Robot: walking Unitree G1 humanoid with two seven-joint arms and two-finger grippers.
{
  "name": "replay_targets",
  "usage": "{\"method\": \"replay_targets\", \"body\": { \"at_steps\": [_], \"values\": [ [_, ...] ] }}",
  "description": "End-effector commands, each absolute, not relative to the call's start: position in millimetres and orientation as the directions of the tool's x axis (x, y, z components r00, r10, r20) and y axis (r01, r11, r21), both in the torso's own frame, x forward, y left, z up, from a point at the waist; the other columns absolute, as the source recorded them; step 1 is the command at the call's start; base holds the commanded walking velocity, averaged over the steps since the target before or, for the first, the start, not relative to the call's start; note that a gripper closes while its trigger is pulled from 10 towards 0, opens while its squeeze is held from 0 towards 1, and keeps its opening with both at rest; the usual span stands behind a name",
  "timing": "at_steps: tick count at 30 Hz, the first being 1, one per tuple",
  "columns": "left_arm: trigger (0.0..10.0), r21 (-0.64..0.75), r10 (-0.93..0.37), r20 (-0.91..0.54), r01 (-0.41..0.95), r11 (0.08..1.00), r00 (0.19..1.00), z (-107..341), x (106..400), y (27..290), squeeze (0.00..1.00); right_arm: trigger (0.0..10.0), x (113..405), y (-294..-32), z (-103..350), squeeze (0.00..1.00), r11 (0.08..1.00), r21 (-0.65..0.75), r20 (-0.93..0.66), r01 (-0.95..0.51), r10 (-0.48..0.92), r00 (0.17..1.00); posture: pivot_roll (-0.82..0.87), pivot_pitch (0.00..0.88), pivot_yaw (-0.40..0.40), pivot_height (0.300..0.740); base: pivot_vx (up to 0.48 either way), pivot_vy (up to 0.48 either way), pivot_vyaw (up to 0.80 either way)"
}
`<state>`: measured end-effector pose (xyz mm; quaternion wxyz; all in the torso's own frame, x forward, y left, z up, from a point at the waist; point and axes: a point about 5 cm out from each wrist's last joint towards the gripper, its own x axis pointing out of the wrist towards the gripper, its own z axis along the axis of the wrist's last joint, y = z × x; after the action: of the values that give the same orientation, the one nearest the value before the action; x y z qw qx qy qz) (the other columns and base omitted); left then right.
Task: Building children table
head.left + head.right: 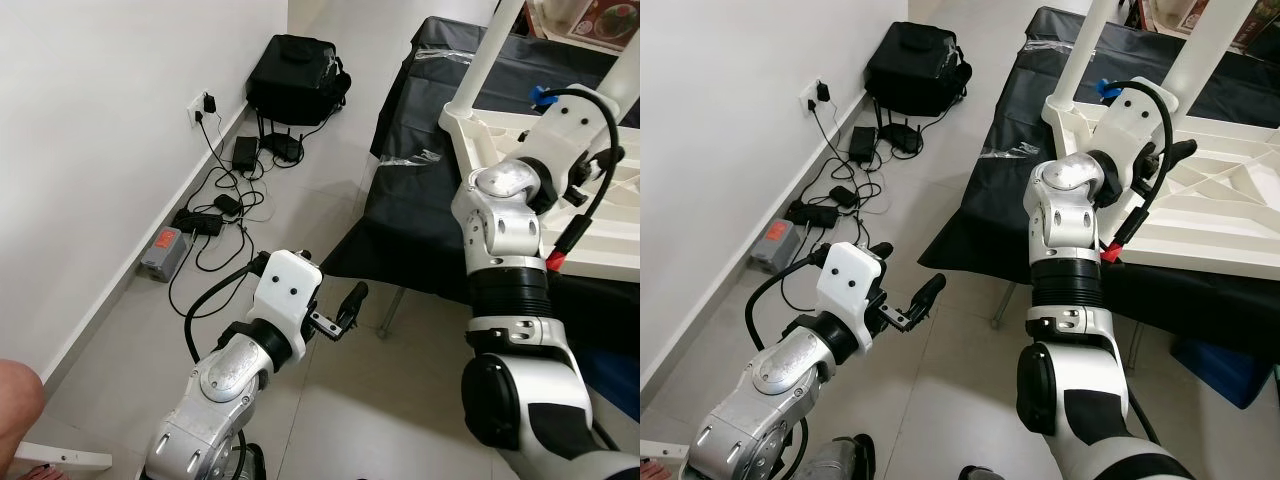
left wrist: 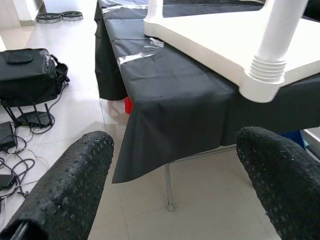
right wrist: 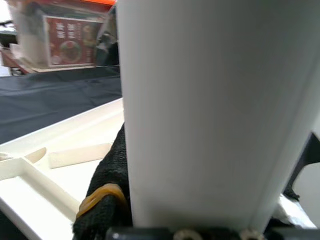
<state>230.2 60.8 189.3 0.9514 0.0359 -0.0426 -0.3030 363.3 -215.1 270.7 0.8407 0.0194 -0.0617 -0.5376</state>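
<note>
The white children's table (image 1: 1225, 205) lies upside down on a black-covered table (image 1: 415, 215). One white leg (image 1: 487, 45) stands screwed into its far left corner, also seen in the left wrist view as the leg (image 2: 280, 37). My right gripper (image 1: 1175, 140) is raised over the upturned top and shut on a second upright white leg (image 1: 1208, 50); in the right wrist view that leg (image 3: 210, 115) sits against a black finger (image 3: 107, 185). My left gripper (image 1: 330, 275) hangs open over the floor, short of the black table, with nothing between its fingers (image 2: 65, 185).
A black bag (image 1: 295, 65) stands by the wall, with chargers, cables and a power strip (image 1: 200, 222) on the floor and a grey-orange pack (image 1: 165, 252) beside them. A person's knee (image 1: 18, 395) is at the lower left. A blue box (image 1: 1220, 370) sits under the black table.
</note>
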Motion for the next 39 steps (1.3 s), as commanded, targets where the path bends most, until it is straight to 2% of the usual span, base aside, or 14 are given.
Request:
{"method": "replay_targets", "body": {
  "at_steps": [1, 7, 9, 16, 27, 29, 36, 39],
  "values": [
    [10.0, 0.082, -0.579, 0.056, 0.574, 0.815, 0.813, 186.9, 229.9, 59.2, 0.00, 10.0, 357.5, -234.9, 219.6, 0.00, 0.325, -0.074, -0.088, 0.943, -0.944, 0.318, 0.14, 0.200, -0.082, 0.740, 0.000, 0.000, 0.00],
    [10.0, 0.082, -0.580, 0.055, 0.575, 0.814, 0.813, 187.0, 230.0, 59.3, 0.00, 10.0, 354.3, -238.8, 218.5, 0.00, 0.257, -0.037, -0.138, 0.966, -0.959, 0.249, 0.14, 0.205, -0.081, 0.740, 0.000, 0.000, 0.00],
    [10.0, 0.081, -0.581, 0.054, 0.576, 0.813, 0.812, 186.6, 229.7, 59.4, 0.00, 10.0, 351.7, -238.6, 217.9, 0.00, 0.199, -0.037, -0.164, 0.979, -0.968, 0.190, 0.14, 0.208, -0.079, 0.740, 0.000, 0.000, 0.00],
    [10.0, 0.081, -0.581, 0.054, 0.576, 0.813, 0.812, 186.7, 229.7, 59.2, 0.00, 10.0, 351.5, -238.3, 217.7, 0.00, 0.192, -0.029, -0.173, 0.981, -0.967, 0.184, 0.14, 0.207, -0.081, 0.740, 0.000, 0.000, 0.00],
    [10.0, 0.084, -0.583, 0.052, 0.578, 0.812, 0.811, 186.5, 230.0, 59.5, 0.00, 10.0, 344.1, -241.7, 221.0, 0.00, 0.043, -0.056, -0.175, 0.998, -0.984, 0.032, 0.14, 0.210, -0.077, 0.740, 0.000, 0.000, 0.00],
    [10.0, 0.084, -0.583, 0.051, 0.578, 0.812, 0.811, 186.4, 230.1, 59.7, 0.00, 10.0, 343.7, -246.0, 215.2, 0.00, 0.037, -0.002, -0.293, 0.999, -0.955, 0.035, 0.14, 0.211, -0.076, 0.740, 0.000, 0.000, 0.00],
    [10.0, 0.086, -0.581, 0.051, 0.576, 0.813, 0.812, 186.4, 230.6, 59.8, 0.00, 10.0, 343.5, -249.2, 221.0, 0.00, 0.029, 0.027, -0.250, 0.999, -0.968, 0.035, 0.14, 0.211, -0.078, 0.740, 0.000, 0.000, 0.00],
    [10.0, 0.085, -0.581, 0.051, 0.576, 0.813, 0.813, 186.3, 230.8, 59.7, 0.00, 10.0, 342.2, -250.2, 222.3, 0.00, -0.005, 0.021, -0.243, 1.000, -0.970, 0.000, 0.14, 0.213, -0.076, 0.740, 0.000, 0.000, 0.00]
  ]
}}
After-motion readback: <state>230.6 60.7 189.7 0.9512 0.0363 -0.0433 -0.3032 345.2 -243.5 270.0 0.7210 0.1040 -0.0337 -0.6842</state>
